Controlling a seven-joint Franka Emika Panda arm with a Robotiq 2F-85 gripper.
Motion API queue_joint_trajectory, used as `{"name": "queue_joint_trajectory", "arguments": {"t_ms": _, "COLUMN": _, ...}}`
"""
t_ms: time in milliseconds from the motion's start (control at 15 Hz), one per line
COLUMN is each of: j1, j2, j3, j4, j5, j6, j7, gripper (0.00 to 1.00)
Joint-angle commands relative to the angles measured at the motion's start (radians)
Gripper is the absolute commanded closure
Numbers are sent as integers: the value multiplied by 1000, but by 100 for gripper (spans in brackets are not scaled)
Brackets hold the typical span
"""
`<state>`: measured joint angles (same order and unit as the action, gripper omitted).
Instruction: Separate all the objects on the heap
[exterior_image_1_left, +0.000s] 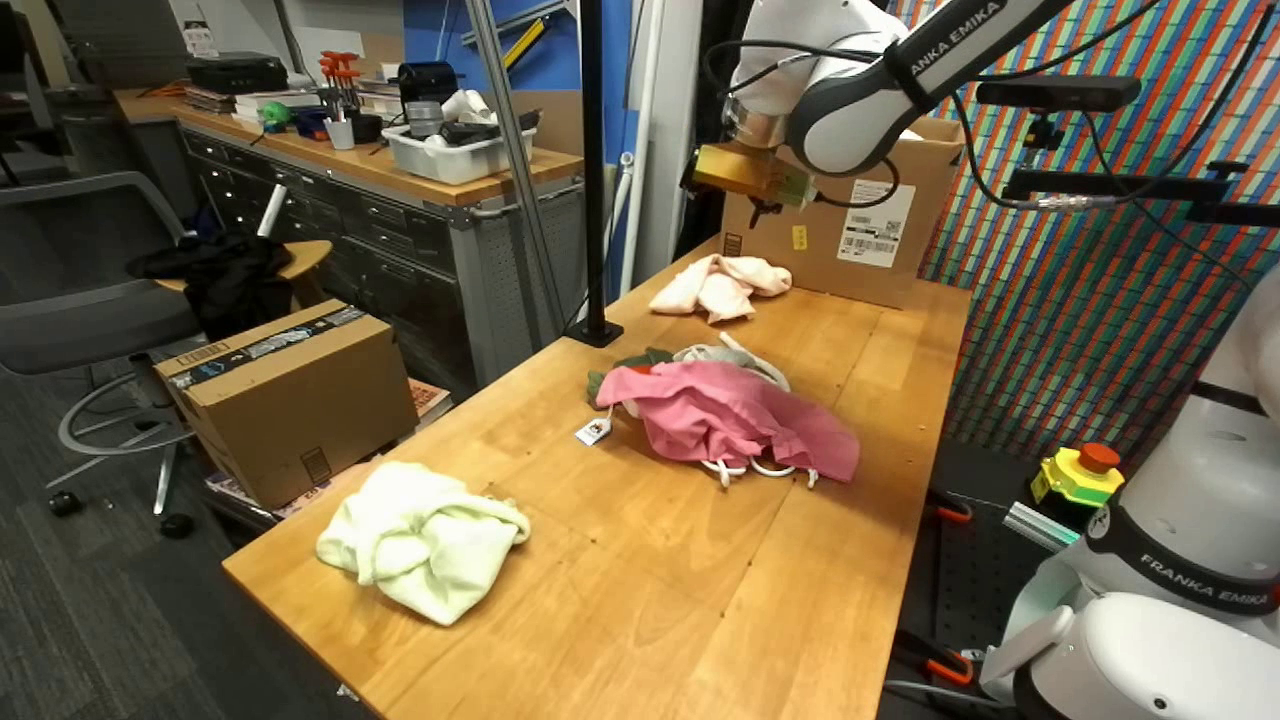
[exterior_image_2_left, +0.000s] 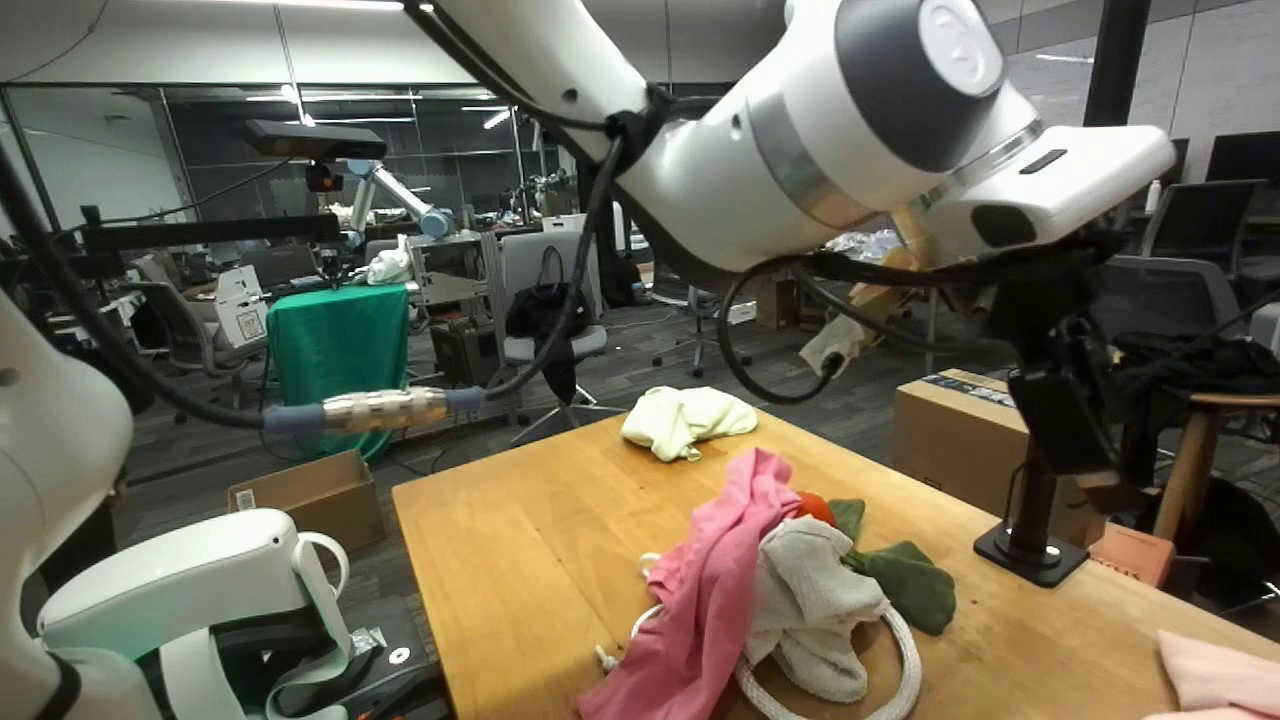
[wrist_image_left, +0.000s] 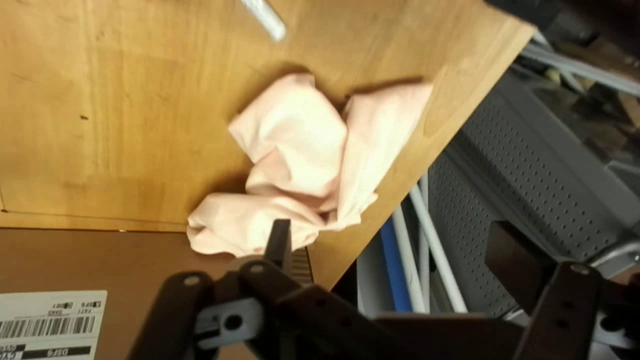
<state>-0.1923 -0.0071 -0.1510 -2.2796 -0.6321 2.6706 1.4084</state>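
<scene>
The wooden desk (exterior_image_1_left: 640, 600) showed in all three views, with the white robot arm (exterior_image_2_left: 720, 170) stretched above it; a cardboard box (exterior_image_1_left: 815, 265) stood at one end of the desk; the heap (exterior_image_2_left: 770, 600) sat near the middle of the desk, with the pink cloth (exterior_image_1_left: 740, 410) draped crumpled across it; the pale green cloth (exterior_image_1_left: 425, 545) lay bunched near the opposite end from the box, well apart from the heap; the peach cloth (exterior_image_1_left: 720, 285) lay crumpled just beside the box, also apart from the heap; the gripper (wrist_image_left: 390, 230) hung over the peach cloth, spread wide in the wrist view and, in an exterior view, clear of the cloth below; the off-white cloth (exterior_image_2_left: 805, 585), gathered in folds, pressed against the pink cloth within the heap; the dark green leaves (exterior_image_2_left: 905, 585) stuck out beside the off-white cloth, one of them resting on the desk; a white cord (exterior_image_2_left: 908, 650) curved around the side of the off-white cloth, though which piece it belonged to could not be told; a red thing (exterior_image_2_left: 815, 507), mostly hidden, showed between the pink cloth and the leaves; in an exterior view the small white tag (exterior_image_1_left: 593, 430) rested on the desk, just beside the pink cloth.
</scene>
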Motion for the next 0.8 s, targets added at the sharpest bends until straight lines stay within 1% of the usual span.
{"name": "queue_joint_trajectory", "arguments": {"t_ms": 0, "j1": 38, "j2": -134, "j3": 14, "j4": -165, "j5": 199, "j6": 11, "j7": -270, "gripper": 0}}
{"name": "queue_joint_trajectory", "arguments": {"t_ms": 133, "j1": 76, "j2": -173, "j3": 17, "j4": -227, "j5": 311, "j6": -9, "j7": -412, "gripper": 0}}
{"name": "queue_joint_trajectory", "arguments": {"t_ms": 200, "j1": 78, "j2": -184, "j3": 38, "j4": -257, "j5": 363, "j6": -15, "j7": -478, "gripper": 0}}
{"name": "queue_joint_trajectory", "arguments": {"t_ms": 400, "j1": 120, "j2": -212, "j3": 67, "j4": -310, "j5": 503, "j6": -73, "j7": -660, "gripper": 0}}
{"name": "queue_joint_trajectory", "arguments": {"t_ms": 533, "j1": 145, "j2": -218, "j3": 91, "j4": -330, "j5": 570, "j6": -124, "j7": -762, "gripper": 0}}
{"name": "queue_joint_trajectory", "arguments": {"t_ms": 733, "j1": 177, "j2": -207, "j3": 140, "j4": -333, "j5": 613, "j6": -216, "j7": -865, "gripper": 0}}
